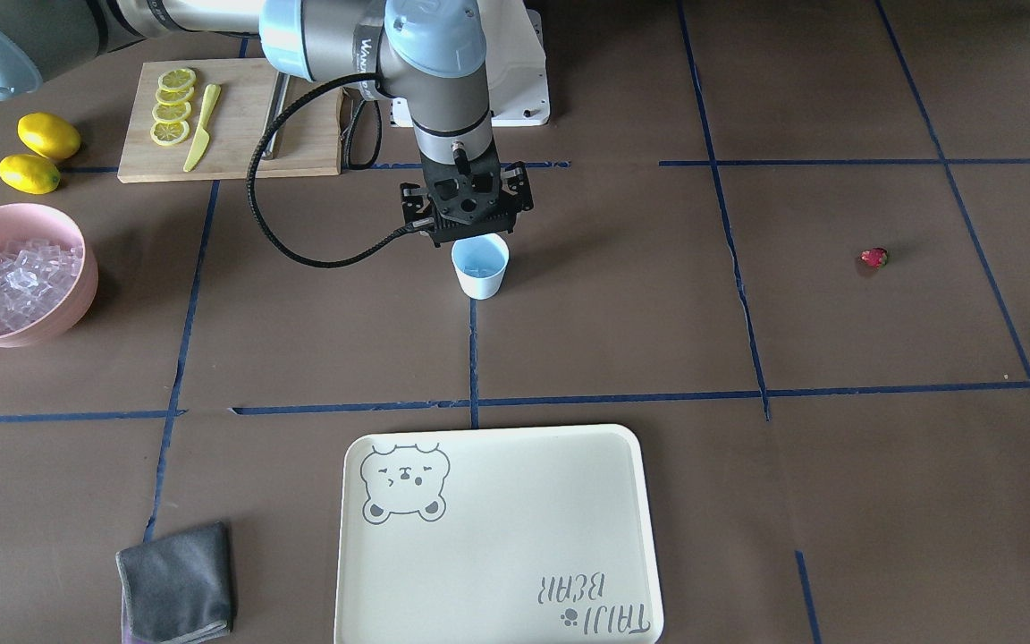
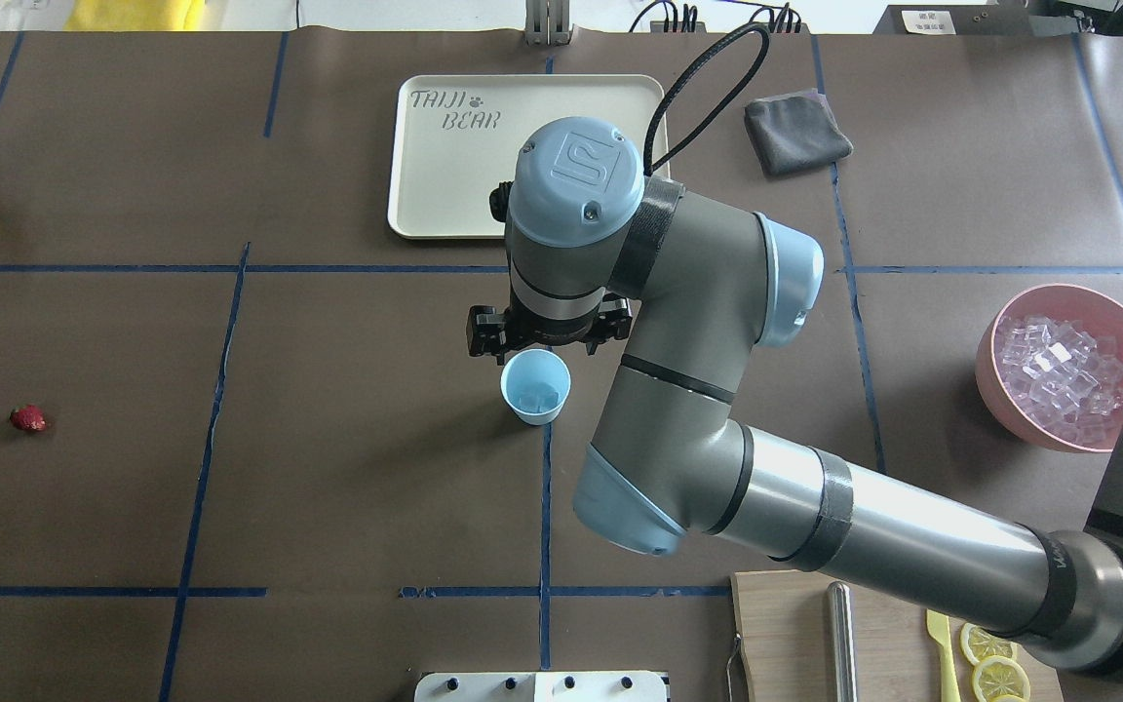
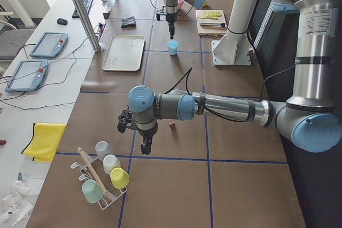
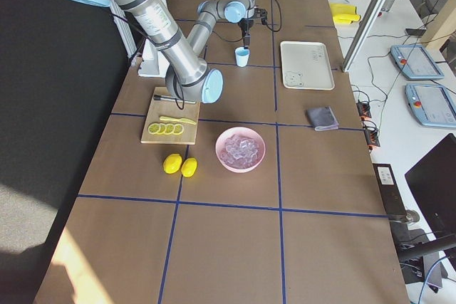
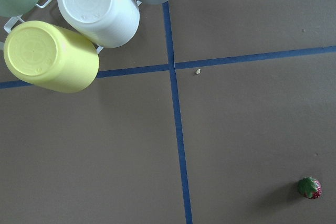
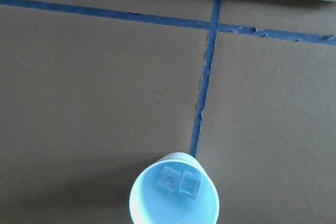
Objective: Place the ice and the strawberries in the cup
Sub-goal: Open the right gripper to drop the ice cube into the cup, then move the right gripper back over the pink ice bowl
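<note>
Mid-table, cup [image 2: 534, 386] holds two ice cubes [image 6: 178, 183], right gripper [image 1: 472, 234] hanging just over it — it's open. Strawberry [image 2: 28, 419] sits well off to left, left gripper [image 3: 145, 147] near it — can't tell if open or closed.

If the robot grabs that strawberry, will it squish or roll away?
The strawberry looks like a small berry, so it's probably soft and a hard squeeze might bruise it. It's rounded and lies loose on the table, so a nudge could roll it. Far smaller than the yellow cup, it's likely light.
</note>
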{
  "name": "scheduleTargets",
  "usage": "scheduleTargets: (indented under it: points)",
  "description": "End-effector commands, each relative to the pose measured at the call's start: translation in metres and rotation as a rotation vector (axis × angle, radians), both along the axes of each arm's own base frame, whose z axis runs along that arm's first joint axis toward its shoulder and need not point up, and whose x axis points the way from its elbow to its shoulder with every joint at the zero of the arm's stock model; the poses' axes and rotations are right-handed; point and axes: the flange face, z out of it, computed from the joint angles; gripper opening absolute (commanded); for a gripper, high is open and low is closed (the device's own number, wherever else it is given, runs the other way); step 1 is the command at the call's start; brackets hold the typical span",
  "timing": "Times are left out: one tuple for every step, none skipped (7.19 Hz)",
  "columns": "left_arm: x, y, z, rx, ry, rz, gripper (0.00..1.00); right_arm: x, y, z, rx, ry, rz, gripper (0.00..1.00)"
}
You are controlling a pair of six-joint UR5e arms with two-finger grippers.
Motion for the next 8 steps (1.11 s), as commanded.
scheduleTargets:
  points:
    - [0.018, -0.002, -0.021, -0.016, 0.000, -0.022, 1.00, 0.112, -0.007, 0.059, 0.057, 0.038, -0.039, 1.00]
    - [0.021, -0.002, -0.027, -0.015, 0.002, -0.023, 1.00, 0.163, -0.017, 0.093, 0.098, 0.054, -0.068, 1.00]
    - [0.021, -0.002, -0.027, -0.016, 0.002, -0.024, 1.00, 0.206, -0.023, 0.130, 0.138, 0.088, -0.102, 1.00]
    - [0.022, -0.002, -0.027, -0.017, 0.002, -0.024, 1.00, 0.240, -0.029, 0.161, 0.192, 0.129, -0.147, 1.00]
    - [0.023, -0.002, -0.028, -0.022, 0.004, -0.030, 1.00, 0.270, -0.037, 0.189, 0.234, 0.161, -0.196, 1.00]
    - [0.026, -0.002, -0.033, -0.016, 0.005, -0.029, 1.00, 0.299, -0.040, 0.225, 0.248, 0.181, -0.257, 1.00]
    - [0.026, -0.002, -0.034, -0.016, 0.005, -0.030, 1.00, 0.333, -0.042, 0.255, 0.264, 0.196, -0.304, 1.00]
    - [0.026, -0.002, -0.035, -0.014, 0.004, -0.030, 1.00, 0.361, -0.040, 0.287, 0.274, 0.202, -0.354, 1.00]
